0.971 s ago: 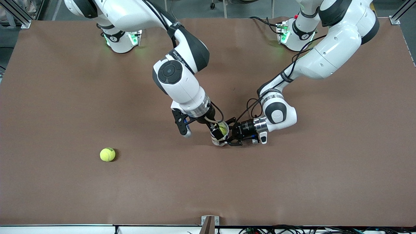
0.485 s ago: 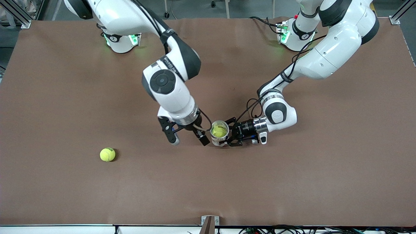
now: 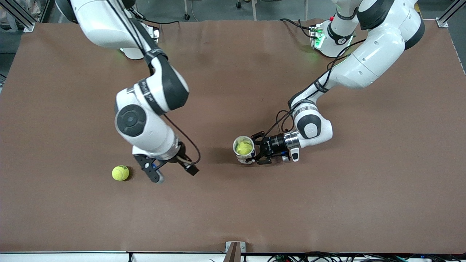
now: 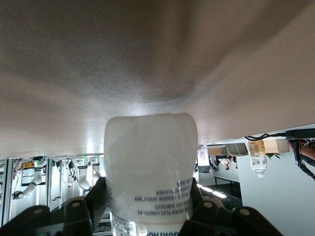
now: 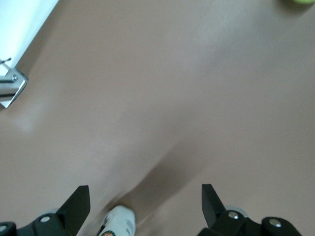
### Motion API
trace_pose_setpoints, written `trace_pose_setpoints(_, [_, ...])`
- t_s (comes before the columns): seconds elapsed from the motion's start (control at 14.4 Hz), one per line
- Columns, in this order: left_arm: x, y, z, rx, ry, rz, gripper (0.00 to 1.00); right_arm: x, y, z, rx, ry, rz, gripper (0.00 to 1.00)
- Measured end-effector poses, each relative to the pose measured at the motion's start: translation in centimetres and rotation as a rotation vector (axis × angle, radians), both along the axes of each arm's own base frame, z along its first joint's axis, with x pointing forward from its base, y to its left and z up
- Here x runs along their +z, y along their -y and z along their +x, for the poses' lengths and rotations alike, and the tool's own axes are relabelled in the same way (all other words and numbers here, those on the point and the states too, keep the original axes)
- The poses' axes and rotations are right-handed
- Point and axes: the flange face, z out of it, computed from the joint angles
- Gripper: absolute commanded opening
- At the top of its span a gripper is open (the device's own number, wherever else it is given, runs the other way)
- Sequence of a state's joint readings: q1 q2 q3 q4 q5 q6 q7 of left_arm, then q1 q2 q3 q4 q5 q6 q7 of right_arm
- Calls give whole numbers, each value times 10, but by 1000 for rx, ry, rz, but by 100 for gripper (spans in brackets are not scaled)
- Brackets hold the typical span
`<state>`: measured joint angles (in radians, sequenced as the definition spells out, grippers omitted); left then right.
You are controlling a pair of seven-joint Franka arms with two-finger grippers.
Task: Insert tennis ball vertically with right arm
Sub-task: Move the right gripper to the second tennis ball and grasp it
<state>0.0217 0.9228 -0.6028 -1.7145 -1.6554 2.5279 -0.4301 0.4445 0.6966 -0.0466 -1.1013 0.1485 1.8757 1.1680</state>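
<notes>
A clear can (image 3: 243,149) stands upright near the table's middle with a tennis ball (image 3: 244,147) inside it. My left gripper (image 3: 253,151) is shut on the can's side; in the left wrist view the can (image 4: 150,167) fills the space between the fingers (image 4: 78,216). A second tennis ball (image 3: 120,173) lies loose on the table toward the right arm's end. My right gripper (image 3: 173,171) is open and empty over the table between that ball and the can, close to the ball. The right wrist view shows its spread fingers (image 5: 78,201) and the ball's edge (image 5: 301,1).
The brown table (image 3: 327,203) has a metal bracket (image 3: 233,247) at its front edge, also in the right wrist view (image 5: 11,88). A white labelled thing (image 5: 118,221) shows low between the right fingers; I cannot tell what it is.
My right gripper left the can's mouth and swung toward the loose ball at the right arm's end. The ball stayed in the can. The left arm has not moved.
</notes>
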Motion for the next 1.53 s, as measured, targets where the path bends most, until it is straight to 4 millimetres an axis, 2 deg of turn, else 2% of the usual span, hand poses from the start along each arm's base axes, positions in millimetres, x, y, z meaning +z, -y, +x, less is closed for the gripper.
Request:
trace_pose_setpoints(0.21, [0, 0, 0, 0, 0, -1, 57, 9, 54, 15, 72, -2, -9, 100])
trace_pose_setpoints(0.42, [0, 0, 0, 0, 0, -1, 57, 14, 106, 21, 147, -15, -16, 100])
trace_pose_setpoints(0.55, [0, 0, 0, 0, 0, -1, 56, 15, 133, 22, 191, -31, -19, 100])
trace_pose_setpoints(0.76, [1, 1, 0, -3, 0, -8, 53, 17, 159, 24, 229, -42, -19, 100])
trace_pose_setpoints(1.04, [2, 2, 0, -14, 15, -23, 52, 13, 176, 25, 264, -48, -18, 100])
trace_pose_setpoints(1.32, [5, 6, 0, -32, 42, -90, 50, -5, 211, 28, 294, -60, -16, 100])
trace_pose_setpoints(1.53, [-2, 7, -2, -42, 76, -154, 50, -26, 239, 30, 331, -44, -17, 100])
